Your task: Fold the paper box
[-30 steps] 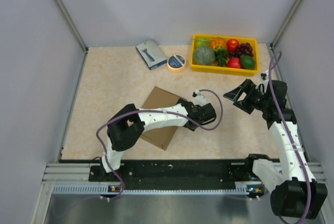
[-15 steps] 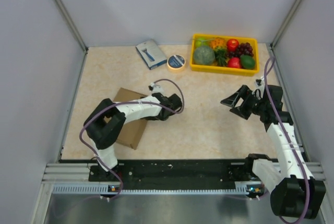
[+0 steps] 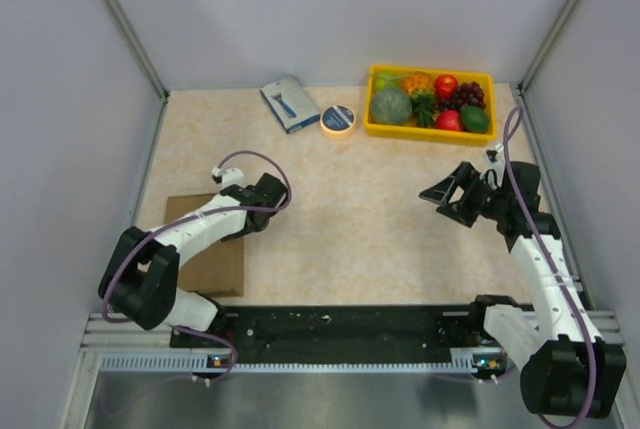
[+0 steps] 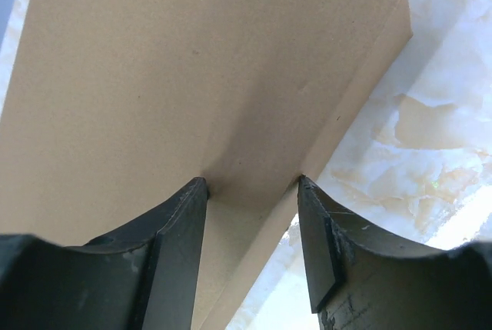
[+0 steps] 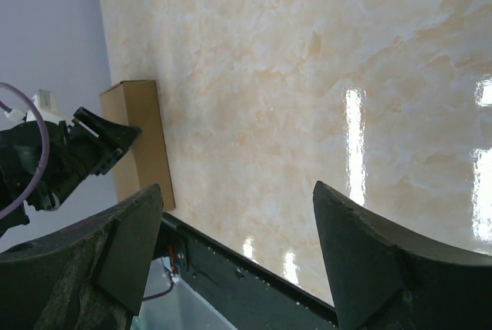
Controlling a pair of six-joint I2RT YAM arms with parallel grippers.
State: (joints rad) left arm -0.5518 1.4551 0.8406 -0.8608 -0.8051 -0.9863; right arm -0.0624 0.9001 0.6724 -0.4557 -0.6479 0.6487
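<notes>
The plain brown, flat-folded cardboard box (image 3: pixel 205 254) is seen at the near left of the beige marbled table (image 3: pixel 350 239). The left gripper (image 4: pixel 252 184) is held half spread, with both tips set against the cardboard near its edge. The right gripper (image 3: pixel 438 199) is held wide apart over the table's right side.

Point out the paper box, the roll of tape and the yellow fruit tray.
paper box (image 3: pixel 215 269): top view, top face.
roll of tape (image 3: pixel 327 120): top view, left rim.
yellow fruit tray (image 3: pixel 420 135): top view, front wall.
</notes>
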